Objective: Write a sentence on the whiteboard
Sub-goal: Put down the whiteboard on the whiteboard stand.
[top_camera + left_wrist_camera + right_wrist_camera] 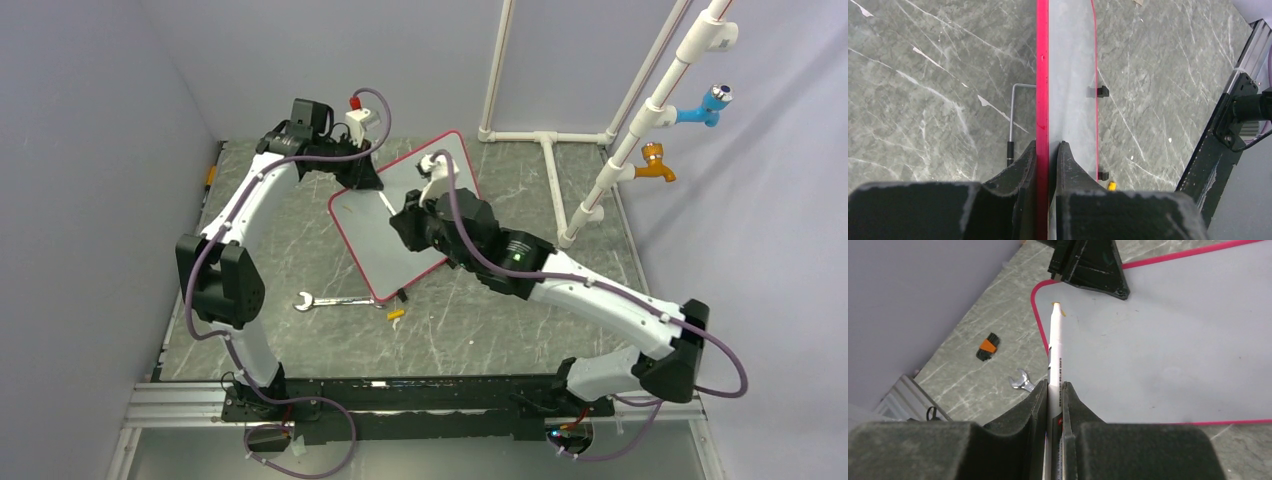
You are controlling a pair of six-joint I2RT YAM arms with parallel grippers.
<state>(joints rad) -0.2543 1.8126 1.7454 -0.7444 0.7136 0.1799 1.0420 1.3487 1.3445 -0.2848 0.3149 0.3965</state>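
Observation:
The whiteboard, white with a red-pink rim, sits mid-table at a slant. My left gripper is shut on its far left rim. In the left wrist view the whiteboard runs edge-on away from the left gripper, one finger on each side. My right gripper is shut on a white marker, whose yellowish tip points at the whiteboard near its rounded corner. I cannot tell if the tip touches. A tiny yellow mark lies beside the tip. From above, the right gripper hovers over the board's middle.
A wrench and a small yellow piece lie on the table just before the board. An L-shaped metal rod lies left of the rim. An orange-and-black item sits by the left wall. A white pipe frame stands back right.

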